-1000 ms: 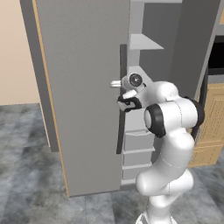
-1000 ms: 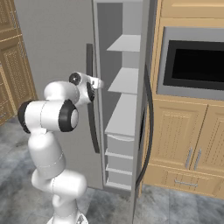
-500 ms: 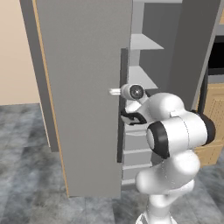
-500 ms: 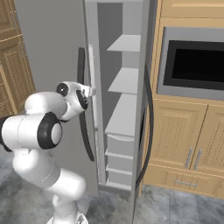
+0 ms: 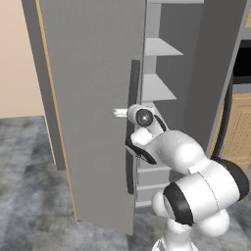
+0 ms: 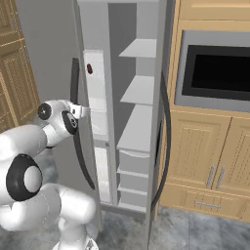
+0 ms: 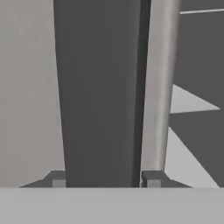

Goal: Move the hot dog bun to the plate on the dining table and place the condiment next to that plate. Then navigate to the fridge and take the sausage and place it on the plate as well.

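The fridge (image 5: 88, 98) stands in front of me with its left door swung out. My gripper (image 7: 105, 179) straddles that door's dark upright handle (image 7: 100, 87), one fingertip on each side, and a sliver of gap shows at the right tip, so it is open. The hand also shows at the handle (image 5: 132, 147) in the left base view, at mid height. Inside the door, a small dark red sausage (image 6: 89, 69) sits on a pale shelf. The hot dog bun, plate, dining table and condiment are out of view.
Pale shelves (image 6: 139, 90) and drawers (image 6: 133, 163) fill the fridge interior. Its right door (image 6: 158, 122) carries a curved dark handle. Right of it are wooden cabinets (image 6: 205, 156) and a built-in black oven (image 6: 215, 68). The floor is grey tile.
The left fridge door has swung wider open with my hand at its handle. My arm's elbow has dropped lower and nearer the cameras.
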You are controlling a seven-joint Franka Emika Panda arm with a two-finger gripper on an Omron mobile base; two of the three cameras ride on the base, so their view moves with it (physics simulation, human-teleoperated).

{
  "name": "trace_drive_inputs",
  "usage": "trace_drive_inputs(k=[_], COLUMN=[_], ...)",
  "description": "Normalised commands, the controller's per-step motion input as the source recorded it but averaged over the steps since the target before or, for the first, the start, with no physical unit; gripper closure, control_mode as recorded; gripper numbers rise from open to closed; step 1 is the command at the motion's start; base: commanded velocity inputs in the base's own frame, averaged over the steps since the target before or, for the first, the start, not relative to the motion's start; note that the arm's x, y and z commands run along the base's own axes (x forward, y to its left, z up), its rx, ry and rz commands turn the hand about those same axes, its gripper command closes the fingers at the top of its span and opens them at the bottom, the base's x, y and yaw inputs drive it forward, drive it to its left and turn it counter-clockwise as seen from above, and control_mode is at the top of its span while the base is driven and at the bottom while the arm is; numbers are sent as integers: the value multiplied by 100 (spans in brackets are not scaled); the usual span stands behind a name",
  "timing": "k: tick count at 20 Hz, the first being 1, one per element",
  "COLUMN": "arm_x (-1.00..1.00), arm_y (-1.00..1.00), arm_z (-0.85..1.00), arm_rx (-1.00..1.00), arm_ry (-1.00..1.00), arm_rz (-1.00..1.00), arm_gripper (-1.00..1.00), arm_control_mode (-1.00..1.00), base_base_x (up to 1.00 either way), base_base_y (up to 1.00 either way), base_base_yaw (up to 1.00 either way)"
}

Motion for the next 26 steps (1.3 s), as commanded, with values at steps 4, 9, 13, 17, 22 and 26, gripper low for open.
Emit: trace_drive_inputs(k=[4,9,13,17,22,26], arm_x=[-57,-64,-67,-16,0,-19], arm_y=[53,-11,-72,-97,-100,-70], arm_z=[-14,-2,0,6,1,-4], arm_rx=[-5,6,18,26,29,33], arm_ry=[9,1,0,23,30,6], arm_rz=[4,-6,-19,-21,-9,-1], arm_gripper=[-100,-100,-100,-100,-100,-100], arm_control_mode=[-100,-100,-100,-100,-100,-100], base_base_x=[0,0,0,0,0,0], base_base_y=[0,0,0,0,0,0], base_base_yaw=[0,0,0,0,0,0])
